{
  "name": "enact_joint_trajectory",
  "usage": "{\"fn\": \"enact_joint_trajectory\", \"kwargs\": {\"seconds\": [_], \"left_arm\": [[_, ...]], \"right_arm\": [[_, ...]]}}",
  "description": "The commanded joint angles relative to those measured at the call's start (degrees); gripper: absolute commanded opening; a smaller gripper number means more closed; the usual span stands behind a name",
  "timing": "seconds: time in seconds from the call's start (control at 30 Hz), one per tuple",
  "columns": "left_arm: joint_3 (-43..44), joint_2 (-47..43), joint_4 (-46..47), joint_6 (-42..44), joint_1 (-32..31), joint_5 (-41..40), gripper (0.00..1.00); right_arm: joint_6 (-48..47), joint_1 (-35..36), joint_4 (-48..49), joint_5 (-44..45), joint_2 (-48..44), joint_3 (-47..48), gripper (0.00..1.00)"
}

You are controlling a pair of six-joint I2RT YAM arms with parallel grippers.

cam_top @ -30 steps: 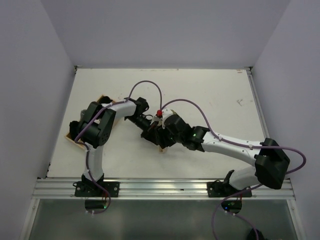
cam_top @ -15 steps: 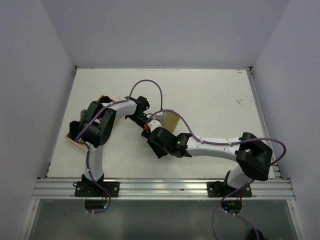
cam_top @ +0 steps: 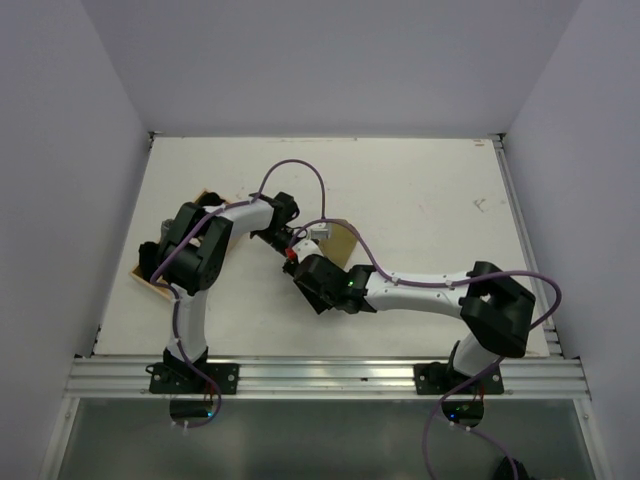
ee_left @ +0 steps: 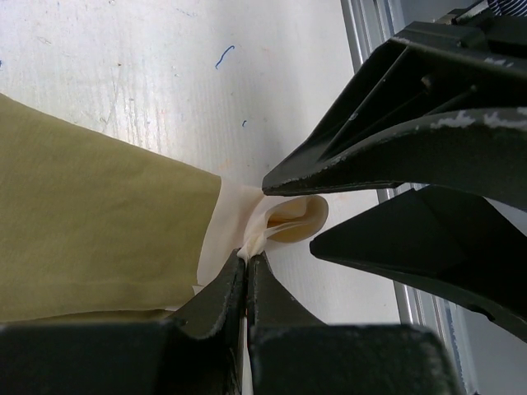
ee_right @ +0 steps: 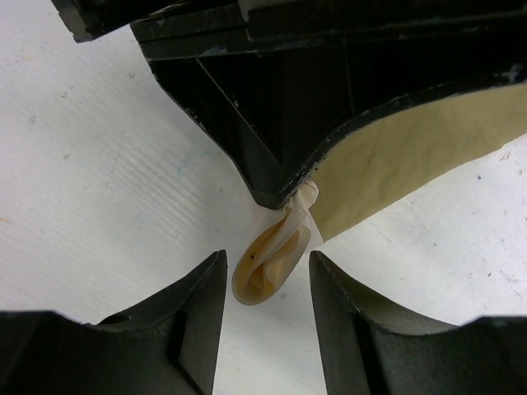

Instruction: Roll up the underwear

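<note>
From above, the underwear (cam_top: 342, 238) lay mid-table (cam_top: 430, 190); the left arm (cam_top: 235, 215) and right arm (cam_top: 410, 290) met at its near-left corner. From the left wrist, the left claw (ee_left: 245, 265) was pinched shut on the cream hem (ee_left: 235, 218); the olive cloth stretched away leftwards. From the right wrist, the right claw (ee_right: 265, 271) stood half open, straddling the curled hem tip and holding nothing; the cloth ran up-right beyond it.

A scuffed white table (cam_top: 430, 190) holds the underwear (cam_top: 341, 240), olive side up near its middle, and 1 tan open box (cam_top: 146, 277) near the left edge, mostly hidden from view.
</note>
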Motion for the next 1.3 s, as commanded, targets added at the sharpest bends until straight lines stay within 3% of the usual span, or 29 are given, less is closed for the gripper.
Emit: {"fn": "enact_joint_trajectory", "kwargs": {"seconds": [0.0, 0.17, 0.4, 0.63, 0.8, 0.93, 1.27], "left_arm": [[0.7, -0.1, 0.8, -0.8, 0.3, 0.7, 0.00], [0.5, 0.0, 0.0, 0.1, 0.4, 1.1, 0.00], [0.1, 0.3, -1.5, 1.5, 0.9, 3.3, 0.00], [-0.9, -0.7, -1.7, 2.2, 1.0, 3.2, 0.00], [-1.7, -1.8, -1.7, 2.1, 1.0, 4.2, 0.03], [-3.8, -3.0, 0.4, -2.9, 0.9, 2.2, 0.12], [-7.8, -5.8, 10.1, -14.3, 0.9, -4.6, 0.19]], "right_arm": [[0.0, 0.4, 1.3, 1.4, 0.3, 1.7, 0.48], [-0.1, 0.3, 1.6, 1.5, 0.6, 1.7, 0.29], [0.2, 0.3, 2.4, 1.0, 1.5, 1.2, 0.22], [0.3, -0.6, 2.1, 1.5, 0.3, 0.4, 0.00], [-0.2, -4.2, 3.0, -2.9, -1.3, -0.6, 0.00], [0.0, -7.5, 4.3, -7.4, -2.2, -2.1, 0.00], [-1.7, -10.1, 5.8, -15.2, -1.3, -2.4, 0.00]]}}
